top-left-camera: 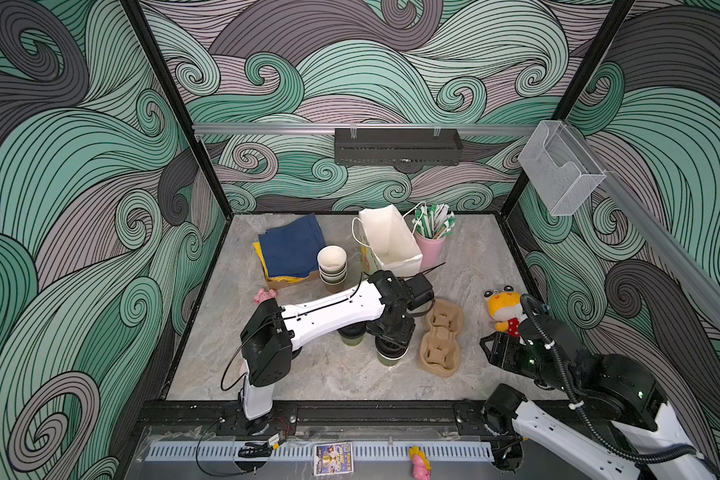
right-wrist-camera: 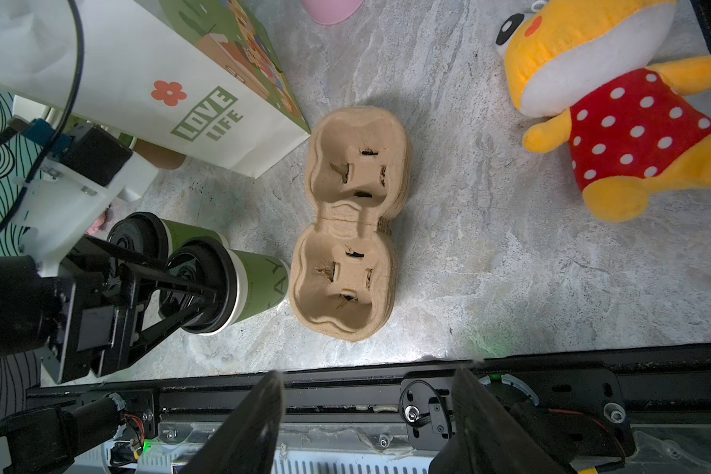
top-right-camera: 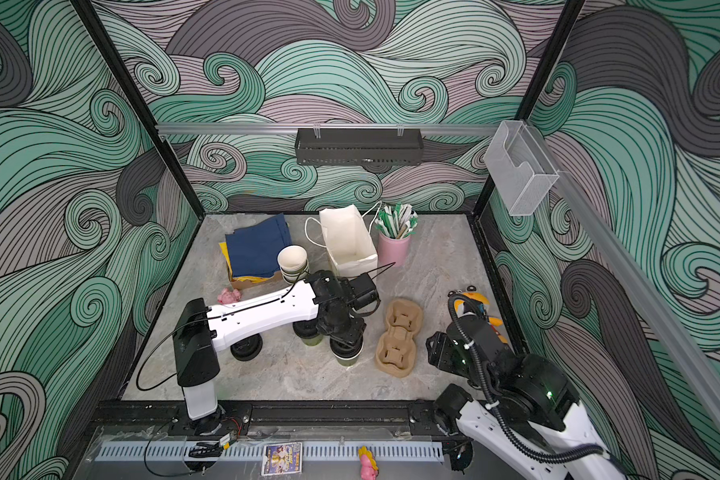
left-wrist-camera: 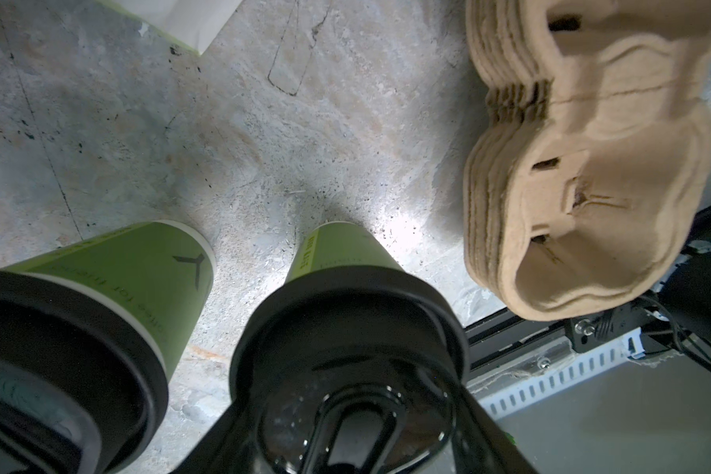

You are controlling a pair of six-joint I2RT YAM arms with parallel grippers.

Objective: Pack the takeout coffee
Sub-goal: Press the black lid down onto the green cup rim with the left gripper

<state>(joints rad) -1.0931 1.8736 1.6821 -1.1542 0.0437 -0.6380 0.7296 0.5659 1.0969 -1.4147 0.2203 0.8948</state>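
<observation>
1. In both top views, your left gripper [top-left-camera: 391,343] [top-right-camera: 346,341] hangs straight over the near cup [top-left-camera: 389,362] [top-right-camera: 348,358]. That cup is lidded and upright on the table [top-left-camera: 308,374]. The far cup [top-left-camera: 352,338], also lidded, stands just beside it, half under the arm. The carrier [top-left-camera: 441,336] lies just right of the cups with both pockets empty. The bag [top-left-camera: 391,245] stands open behind them. Your right gripper [top-left-camera: 489,345] sits well apart near the right edge.

2. In the left wrist view, the near cup [left-wrist-camera: 339,254] is centred, with its lid between the fingers and its base on the table. The far cup [left-wrist-camera: 140,262] is close to it but apart. You cannot tell from here whether the jaws press the lid or only flank it.

3. In the right wrist view, the left gripper [right-wrist-camera: 210,295] straddles the near cup's [right-wrist-camera: 259,283] lid, with the carrier [right-wrist-camera: 349,221] close alongside. The right gripper [right-wrist-camera: 370,371] has its jaws spread with nothing between them.

4. This looks like the fitting of the lid on the near cup, with nothing packed yet. For the next move, open the fingers in case they hold the lid, then press it down. Then grip the cup, lift straight up clear of the far cup, carry the cup the short way to the nearer pocket, and lower it upright.
</observation>
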